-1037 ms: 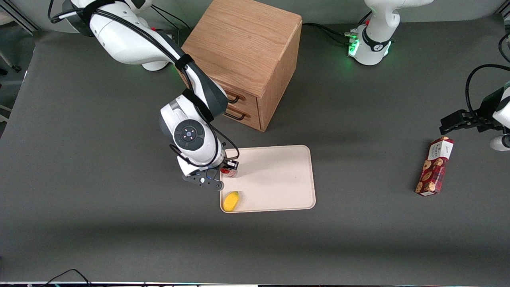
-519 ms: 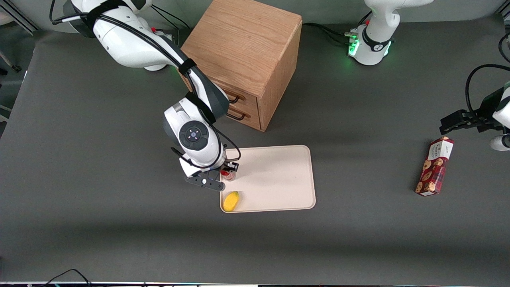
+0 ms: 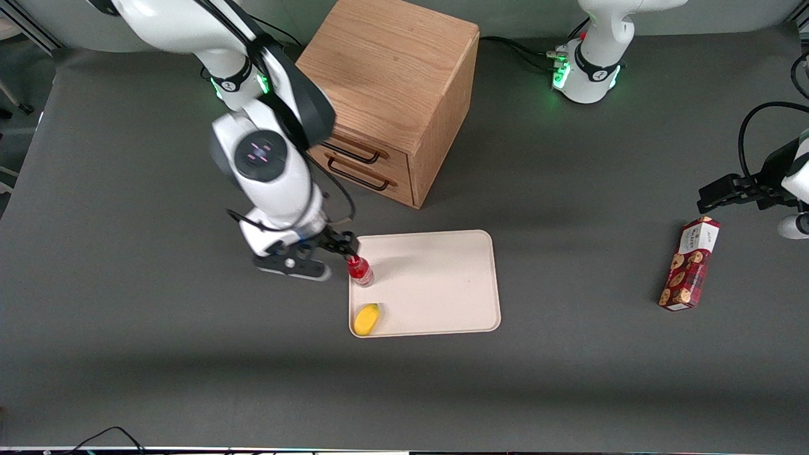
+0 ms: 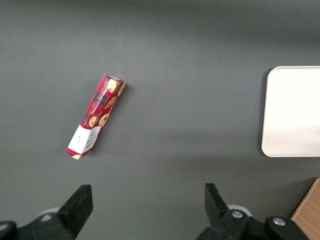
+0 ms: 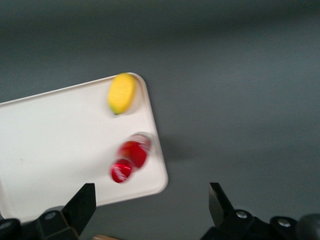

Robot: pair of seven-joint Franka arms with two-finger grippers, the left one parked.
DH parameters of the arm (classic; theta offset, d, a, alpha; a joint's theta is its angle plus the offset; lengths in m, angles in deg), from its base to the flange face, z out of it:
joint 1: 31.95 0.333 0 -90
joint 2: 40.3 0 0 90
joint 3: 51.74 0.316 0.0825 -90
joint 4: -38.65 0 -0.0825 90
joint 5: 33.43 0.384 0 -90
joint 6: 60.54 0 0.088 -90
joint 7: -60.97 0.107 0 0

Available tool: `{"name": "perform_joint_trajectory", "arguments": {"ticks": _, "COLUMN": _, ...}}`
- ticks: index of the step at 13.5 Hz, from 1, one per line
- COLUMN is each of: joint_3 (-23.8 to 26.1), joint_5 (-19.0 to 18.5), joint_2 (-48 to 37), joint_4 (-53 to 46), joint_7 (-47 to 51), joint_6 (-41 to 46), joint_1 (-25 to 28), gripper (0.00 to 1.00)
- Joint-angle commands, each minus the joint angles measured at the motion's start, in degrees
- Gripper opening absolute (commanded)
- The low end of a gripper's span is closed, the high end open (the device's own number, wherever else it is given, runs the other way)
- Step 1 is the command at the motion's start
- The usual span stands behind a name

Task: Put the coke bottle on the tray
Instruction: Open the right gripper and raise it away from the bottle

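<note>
The coke bottle (image 3: pixel 360 270), small and red with a red cap, stands upright on the cream-white tray (image 3: pixel 436 284), close to the tray's edge at the working arm's end. It also shows in the right wrist view (image 5: pixel 129 159) on the tray (image 5: pixel 60 140). My right gripper (image 3: pixel 335 246) is open and empty, raised above the table beside the bottle, a little farther from the front camera. In the right wrist view the gripper (image 5: pixel 151 202) has its fingers spread wide, with nothing between them.
A yellow fruit-like item (image 3: pixel 366 318) lies on the tray's near corner and shows in the right wrist view (image 5: pixel 122 93). A wooden drawer cabinet (image 3: pixel 385 95) stands farther back. A red cookie box (image 3: pixel 690 263) lies toward the parked arm's end.
My gripper has let go of the bottle, opened, risen and drawn back toward the working arm's end. The bottle stays standing on the tray.
</note>
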Motion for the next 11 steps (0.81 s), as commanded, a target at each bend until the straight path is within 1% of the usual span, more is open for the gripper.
{"name": "perform_joint_trajectory", "arguments": {"ticks": 1, "joint_3": -3.2, "joint_5": 3.5, "joint_2": -11.5, "joint_4": 8.4, "joint_7": -12.3, "joint_6": 3.2, "joint_1": -4.8, "gripper": 1.0}}
{"name": "perform_joint_trajectory", "arguments": {"ticks": 2, "joint_3": -4.3, "joint_5": 4.8, "joint_2": -14.2, "joint_4": 9.1, "joint_7": -16.3, "joint_6": 5.4, "joint_1": -7.4, "gripper": 1.0}}
{"name": "perform_joint_trajectory", "arguments": {"ticks": 3, "joint_3": -4.8, "joint_5": 5.2, "joint_2": -16.4, "joint_4": 9.9, "joint_7": -20.0, "joint_6": 6.6, "joint_1": -9.9, "gripper": 1.0}}
{"name": "perform_joint_trajectory", "arguments": {"ticks": 4, "joint_3": -6.2, "joint_5": 5.3, "joint_2": -18.3, "joint_4": 10.7, "joint_7": -23.3, "joint_6": 7.4, "joint_1": -11.6, "gripper": 1.0}}
{"name": "perform_joint_trajectory", "arguments": {"ticks": 6, "joint_3": -11.5, "joint_5": 7.2, "joint_2": -22.2, "joint_4": 12.7, "joint_7": -31.3, "joint_6": 8.9, "joint_1": -12.3, "gripper": 1.0}}
{"name": "perform_joint_trajectory", "arguments": {"ticks": 8, "joint_3": -15.8, "joint_5": 7.6, "joint_2": -25.5, "joint_4": 14.6, "joint_7": -35.8, "joint_6": 9.2, "joint_1": -12.3, "gripper": 1.0}}
{"name": "perform_joint_trajectory", "arguments": {"ticks": 10, "joint_3": -16.4, "joint_5": 7.6, "joint_2": -26.7, "joint_4": 14.7, "joint_7": -38.9, "joint_6": 11.0, "joint_1": -12.5, "gripper": 1.0}}
{"name": "perform_joint_trajectory", "arguments": {"ticks": 11, "joint_3": -16.4, "joint_5": 7.5, "joint_2": -27.3, "joint_4": 14.7, "joint_7": -39.0, "joint_6": 11.4, "joint_1": -12.9, "gripper": 1.0}}
